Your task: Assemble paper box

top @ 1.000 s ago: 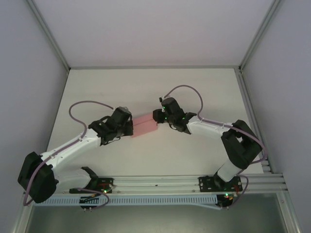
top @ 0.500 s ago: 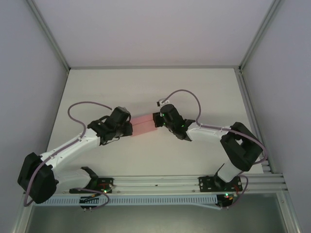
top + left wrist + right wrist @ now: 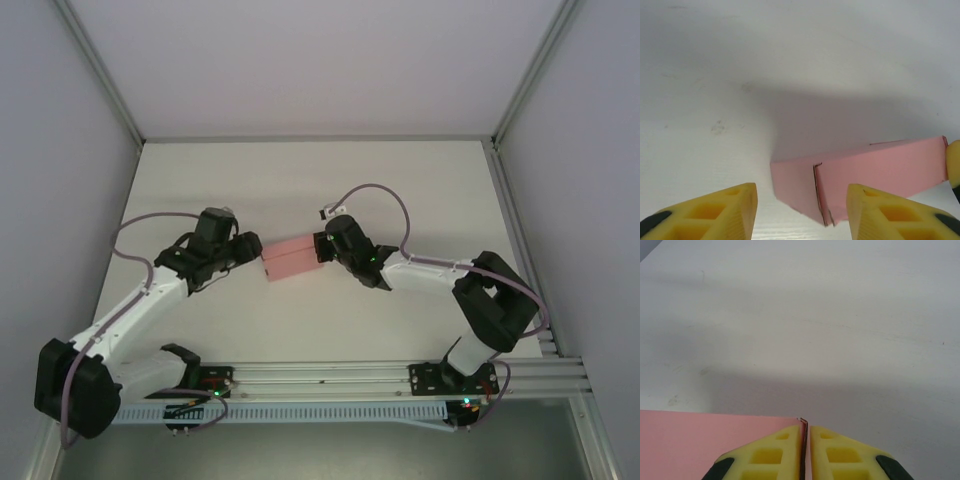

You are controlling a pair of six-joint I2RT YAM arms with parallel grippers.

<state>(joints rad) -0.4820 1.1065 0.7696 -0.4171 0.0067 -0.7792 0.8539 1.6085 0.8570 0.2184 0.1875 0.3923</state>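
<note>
The pink paper box is a small flat rectangular box held above the white table between the two arms. My right gripper is shut on the box's right end; in the right wrist view its yellow fingers pinch a thin card edge of the box. My left gripper stands open just left of the box, apart from it. In the left wrist view the box's near end, with a flap seam, hangs between and beyond the spread yellow fingertips.
The white table is walled by grey panels on three sides, with aluminium posts at the corners. An aluminium rail carrying the arm bases runs along the near edge.
My left gripper has let go of the box's left end, opened, and drawn back to the left. The right gripper keeps its hold and the box has shifted slightly left.
</note>
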